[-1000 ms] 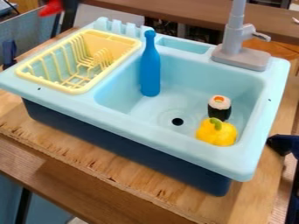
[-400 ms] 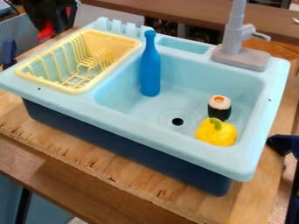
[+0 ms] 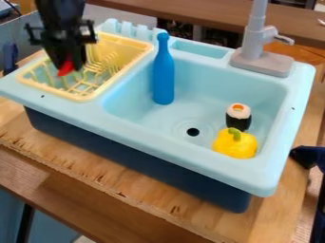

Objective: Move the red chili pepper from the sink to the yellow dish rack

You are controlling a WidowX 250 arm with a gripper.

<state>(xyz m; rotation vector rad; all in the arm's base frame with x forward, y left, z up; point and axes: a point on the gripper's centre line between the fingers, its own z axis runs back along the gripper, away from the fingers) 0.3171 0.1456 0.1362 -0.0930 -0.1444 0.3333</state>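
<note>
Above the yellow rack's (image 3: pixel 81 98) left side, the hand (image 3: pixel 68 67) is clamped on a red object (image 3: pixel 65 69), well apart from the sink's front rim (image 3: pixel 158 144).

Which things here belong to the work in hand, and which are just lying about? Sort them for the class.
In hand:
- gripper, over the rack
- red object, held at its tip
- yellow dish rack, beneath

Lying about:
- blue bottle, upright in the sink
- sushi roll
- yellow pepper, beside the roll
</note>
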